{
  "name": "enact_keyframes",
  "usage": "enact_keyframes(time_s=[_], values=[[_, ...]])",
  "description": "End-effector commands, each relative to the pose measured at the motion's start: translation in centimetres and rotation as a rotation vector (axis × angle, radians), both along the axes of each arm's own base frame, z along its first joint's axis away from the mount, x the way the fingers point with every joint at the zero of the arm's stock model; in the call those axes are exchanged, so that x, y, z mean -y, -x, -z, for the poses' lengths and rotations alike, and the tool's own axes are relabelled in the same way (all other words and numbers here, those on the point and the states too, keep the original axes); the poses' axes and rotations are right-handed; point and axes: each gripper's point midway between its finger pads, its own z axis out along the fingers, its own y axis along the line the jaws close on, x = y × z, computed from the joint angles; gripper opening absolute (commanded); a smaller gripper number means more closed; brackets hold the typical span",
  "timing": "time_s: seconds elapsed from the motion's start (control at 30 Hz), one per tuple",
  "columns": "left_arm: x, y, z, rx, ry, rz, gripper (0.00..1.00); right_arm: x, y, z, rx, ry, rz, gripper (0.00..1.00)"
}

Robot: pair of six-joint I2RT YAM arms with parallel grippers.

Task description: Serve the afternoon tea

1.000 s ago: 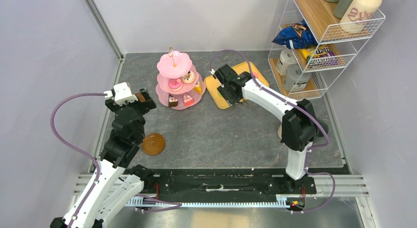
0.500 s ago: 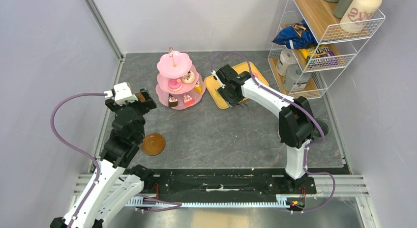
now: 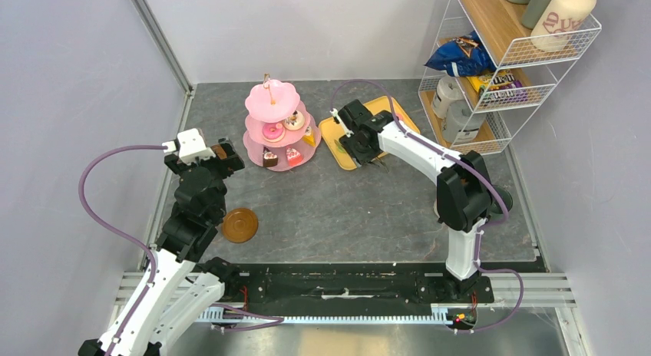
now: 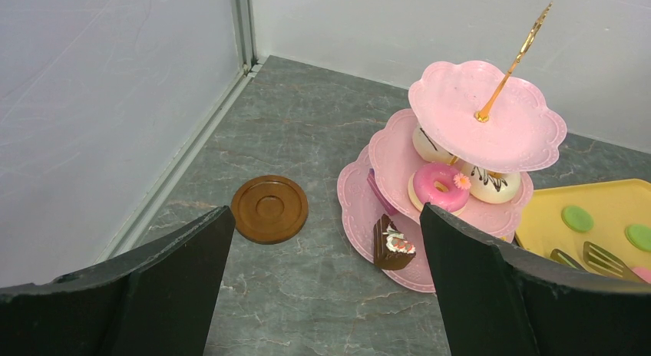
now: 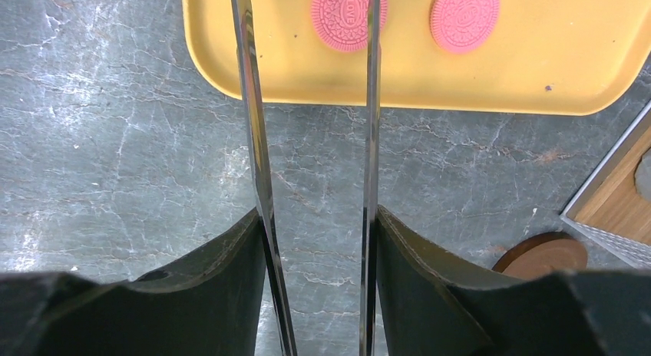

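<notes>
The pink three-tier stand [image 3: 274,126] holds donuts [image 4: 437,186] on its middle tier and cake wedges [image 3: 294,156] on the bottom, among them a chocolate one [image 4: 393,245]. My left gripper [image 3: 219,160] hangs open and empty left of the stand, above a brown saucer [image 4: 269,209]. My right gripper [image 3: 359,140] is shut on metal tongs [image 5: 257,141], whose arms reach over the yellow tray [image 5: 414,72]. Two pink macarons [image 5: 349,14] lie at the tong tips. Green macarons [image 4: 576,218] lie on the same tray. Mugs [image 3: 446,95] stand in the wire shelf.
A second saucer [image 3: 239,225] shows by the shelf foot. The wire shelf [image 3: 530,45] at the right carries a blue bag [image 3: 459,57], a yellow packet [image 3: 495,84] and a cream bottle [image 3: 564,18]. Walls close the left and back.
My right gripper with the tongs has edged slightly toward the back over the tray. The left arm has not moved.
</notes>
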Motion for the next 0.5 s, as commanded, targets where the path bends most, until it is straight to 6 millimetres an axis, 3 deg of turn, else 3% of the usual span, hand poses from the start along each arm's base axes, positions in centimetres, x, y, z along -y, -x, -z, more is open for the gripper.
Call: enact_keyframes(time_s=[0.0, 0.47], values=[[0.2, -0.3, -0.6, 0.037, 0.041, 0.001, 0.99, -0.7, -1.1, -4.0, 0.098, -0.082, 0.020, 0.57], [0.2, -0.3, -0.6, 0.037, 0.041, 0.003, 0.99, -1.8, -0.7, -4.8, 0.104, -0.154, -0.009, 0.57]])
